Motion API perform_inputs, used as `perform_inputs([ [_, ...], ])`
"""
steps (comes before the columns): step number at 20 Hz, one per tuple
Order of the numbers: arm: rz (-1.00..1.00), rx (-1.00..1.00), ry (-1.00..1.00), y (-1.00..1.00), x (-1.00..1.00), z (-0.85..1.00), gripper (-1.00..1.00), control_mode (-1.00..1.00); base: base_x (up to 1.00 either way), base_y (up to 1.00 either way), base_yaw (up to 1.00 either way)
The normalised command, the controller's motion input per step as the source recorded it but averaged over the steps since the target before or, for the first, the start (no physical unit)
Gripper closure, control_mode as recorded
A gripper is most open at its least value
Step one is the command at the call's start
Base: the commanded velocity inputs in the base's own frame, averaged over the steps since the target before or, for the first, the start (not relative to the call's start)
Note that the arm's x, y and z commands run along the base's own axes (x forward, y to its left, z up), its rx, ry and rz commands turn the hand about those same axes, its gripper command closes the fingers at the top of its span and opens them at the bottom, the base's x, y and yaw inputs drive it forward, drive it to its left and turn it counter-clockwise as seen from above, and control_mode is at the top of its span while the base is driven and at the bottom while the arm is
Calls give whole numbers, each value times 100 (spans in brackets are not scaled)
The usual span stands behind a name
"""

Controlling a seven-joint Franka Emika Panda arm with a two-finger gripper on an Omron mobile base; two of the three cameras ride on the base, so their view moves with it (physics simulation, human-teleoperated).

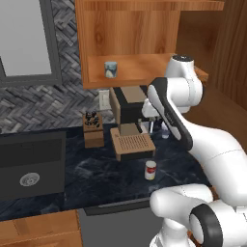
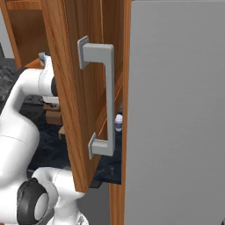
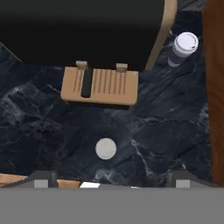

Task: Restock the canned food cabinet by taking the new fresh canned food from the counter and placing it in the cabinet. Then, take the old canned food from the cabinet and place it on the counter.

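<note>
1. The red-and-white can (image 1: 150, 170) stands upright on the dark marbled bench (image 1: 96, 169), near its front edge and just in front of the coffee machine's wooden drip tray (image 1: 133, 145).
2. In the hand view the same can (image 3: 106, 148) is seen from above as a pale silvery disc, alone on the stone, with the slatted drip tray (image 3: 99, 86) beyond it.
3. The tool (image 3: 111, 181) hangs over the can with its two dark fingertips (image 3: 41, 179) set wide apart at the bottom of that view; nothing is between them.
4. The grey-blue can (image 1: 110, 69) stands upright on the shelf board of the orange-brown wall cabinet (image 1: 125, 29), towards the shelf's left part, well apart from the red-and-white can.
5. A lidded paper cup (image 3: 183, 48) stands on the bench to the side of the coffee machine (image 1: 128, 108).
6. A wooden knife block (image 1: 92, 129) stands left of the machine.
7. The right base view is largely blocked by an open cabinet door (image 2: 83, 88) with a grey handle (image 2: 103, 96).
</note>
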Motion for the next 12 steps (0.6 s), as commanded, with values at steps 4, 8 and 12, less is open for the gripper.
perform_inputs([
  [4, -3, 1, 5, 1, -41, -76, -100, -100, 0, 0, 0],
  [8, -3, 1, 7, 0, -36, -82, -100, -100, 0, 0, 0],
  [12, -4, 0, 4, 0, -25, -77, -100, -100, 0, 0, 0],
])
